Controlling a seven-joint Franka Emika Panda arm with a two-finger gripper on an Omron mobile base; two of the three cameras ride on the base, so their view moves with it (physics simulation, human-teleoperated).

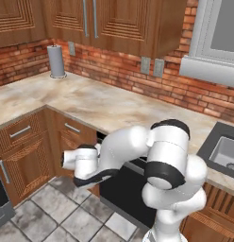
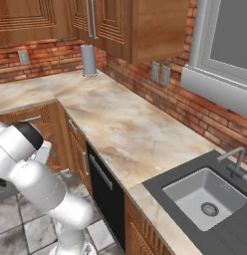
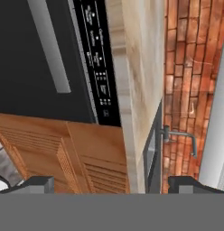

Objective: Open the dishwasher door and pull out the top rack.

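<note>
The dishwasher door (image 3: 37,67) sat shut under the tabletop (image 2: 135,134), left of the sink (image 2: 207,196), while the gripper (image 3: 109,185) hovered before it, fingers spread wide, holding nothing.

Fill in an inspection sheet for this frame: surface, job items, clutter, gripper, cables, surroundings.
Surface: beige marbled stone countertop, running round a corner, bare apart from one item.
Job items: flat black dishwasher door with grey bar handle and dark control strip, shut; top rack not visible behind it.
Clutter: grey upright paper towel roll standing at the back of the counter by the brick wall.
Gripper: two-finger gripper, fingers apart, nothing between them, facing the door, not touching the handle.
Cables: nothing seen.
Surroundings: brown wooden cabinets above and below, red brick backsplash, dark sink with grey faucet, grey-framed window, grey tile floor.
</note>
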